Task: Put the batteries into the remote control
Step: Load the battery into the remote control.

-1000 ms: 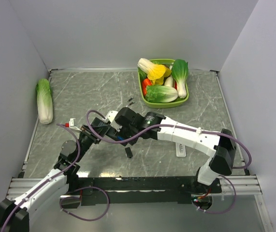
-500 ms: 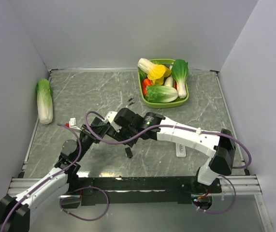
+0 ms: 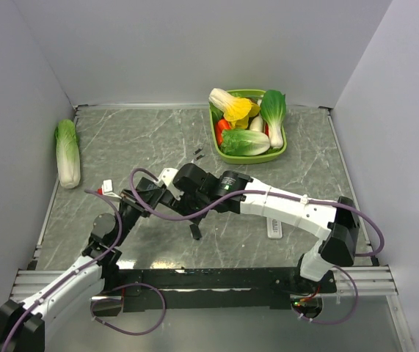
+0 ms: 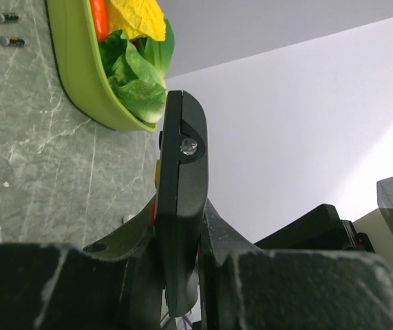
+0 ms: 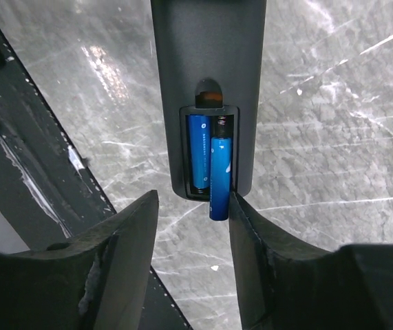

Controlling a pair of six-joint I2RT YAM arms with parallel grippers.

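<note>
Over on the left side, the left tool [image 4: 180, 240] is clamped tight on the remote control [image 4: 182, 172], holding it edge-on above the surface [image 3: 121, 132]. Its back compartment [image 5: 208, 110] is open. One of the batteries [image 5: 199, 151] looks fully seated, but the second battery [image 5: 219, 179] is only partway in, with its bottom end poking past the slot. Further right, the right tool [image 5: 193, 203] hangs over it, fingers apart and not pinching anything. I'd call it a bit past halfway, with that second cell left to push home.
</note>
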